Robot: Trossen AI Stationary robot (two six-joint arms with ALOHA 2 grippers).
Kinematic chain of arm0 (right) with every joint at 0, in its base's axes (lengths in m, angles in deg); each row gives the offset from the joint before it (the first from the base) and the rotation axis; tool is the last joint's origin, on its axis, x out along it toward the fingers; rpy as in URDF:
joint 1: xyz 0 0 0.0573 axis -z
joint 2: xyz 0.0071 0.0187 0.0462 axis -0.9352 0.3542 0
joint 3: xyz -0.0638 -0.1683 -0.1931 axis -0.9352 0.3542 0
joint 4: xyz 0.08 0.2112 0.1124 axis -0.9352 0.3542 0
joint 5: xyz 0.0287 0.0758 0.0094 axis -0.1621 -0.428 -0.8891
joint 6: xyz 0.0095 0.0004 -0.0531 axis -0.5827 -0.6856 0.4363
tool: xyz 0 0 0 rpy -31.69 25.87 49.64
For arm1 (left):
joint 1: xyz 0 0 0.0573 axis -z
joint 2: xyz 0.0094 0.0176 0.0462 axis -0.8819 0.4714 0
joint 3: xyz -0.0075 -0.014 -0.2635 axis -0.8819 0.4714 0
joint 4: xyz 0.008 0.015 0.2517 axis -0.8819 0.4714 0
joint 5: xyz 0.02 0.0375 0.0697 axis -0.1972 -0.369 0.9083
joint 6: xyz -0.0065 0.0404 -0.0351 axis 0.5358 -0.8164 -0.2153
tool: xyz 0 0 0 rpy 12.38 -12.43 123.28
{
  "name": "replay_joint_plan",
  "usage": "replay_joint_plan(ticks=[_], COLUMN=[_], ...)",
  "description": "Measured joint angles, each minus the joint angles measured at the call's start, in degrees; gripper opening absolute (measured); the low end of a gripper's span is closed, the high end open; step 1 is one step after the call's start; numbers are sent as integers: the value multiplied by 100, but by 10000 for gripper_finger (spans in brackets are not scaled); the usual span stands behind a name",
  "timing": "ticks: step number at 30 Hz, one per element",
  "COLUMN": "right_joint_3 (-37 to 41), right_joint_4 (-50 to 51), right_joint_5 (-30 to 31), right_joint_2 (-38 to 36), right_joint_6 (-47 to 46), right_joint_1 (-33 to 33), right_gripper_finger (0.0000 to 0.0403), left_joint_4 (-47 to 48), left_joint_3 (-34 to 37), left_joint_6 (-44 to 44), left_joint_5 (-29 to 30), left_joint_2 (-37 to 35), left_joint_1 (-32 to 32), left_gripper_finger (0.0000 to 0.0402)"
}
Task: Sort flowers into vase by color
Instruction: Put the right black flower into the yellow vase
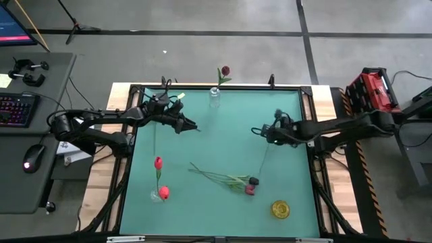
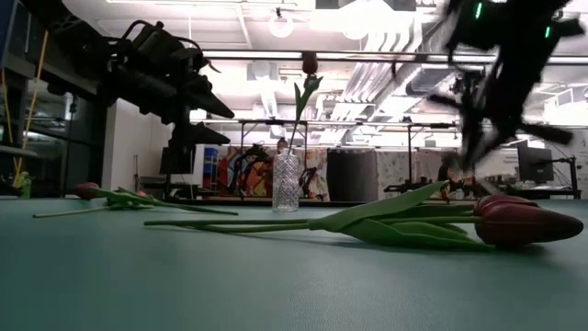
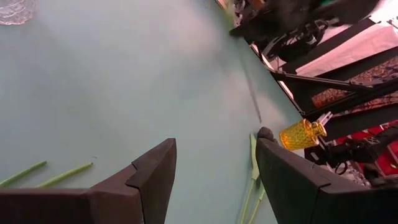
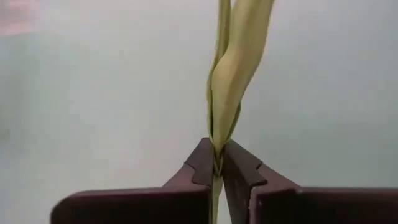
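**Sorting partway: 1 stem in hand**

Table (image 1: 223, 128): dark flowers (image 1: 229, 179) lying mid-front, not yet sorted. Clear vase (image 1: 214, 96) at back has 1 dark bloom; front-left vase (image 1: 159, 194) 2 pink. R gripper (image 4: 217, 167) clamped on stem (image 4: 231, 68). L gripper (image 3: 214, 180) apart, idle back-left.

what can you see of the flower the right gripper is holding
The held flower has a thin green stem with a long pale green leaf folded along it. The right gripper is shut on the stem. In the high view the stem runs from the gripper down to its bare end beside the flowers lying on the teal table. Whether that end touches the table cannot be told.
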Motion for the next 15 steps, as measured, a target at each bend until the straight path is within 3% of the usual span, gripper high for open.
replay_joint_plan(ticks=[5, 9, 11, 15], right_joint_3=[-845, -1457, -1657, -1791], right_joint_4=[60, -17, 0, -134], right_joint_5=[646, 100, -491, -1098], right_joint_2=[-926, -1448, -1596, -1691], right_joint_6=[2970, 4952, 5357, 5054], right_joint_1=[-632, -1335, -1672, -2344], right_gripper_finger=[3, 2, 2, 1], left_joint_4=[3, 1, 0, 0], left_joint_3=[0, 0, 0, 0], left_joint_6=[16, 109, 115, 398], left_joint_5=[0, 16, 27, 131], left_joint_2=[0, 0, 0, 0], left_joint_1=[0, 0, 0, 0], left_gripper_finger=[209, 209, 209, 209])
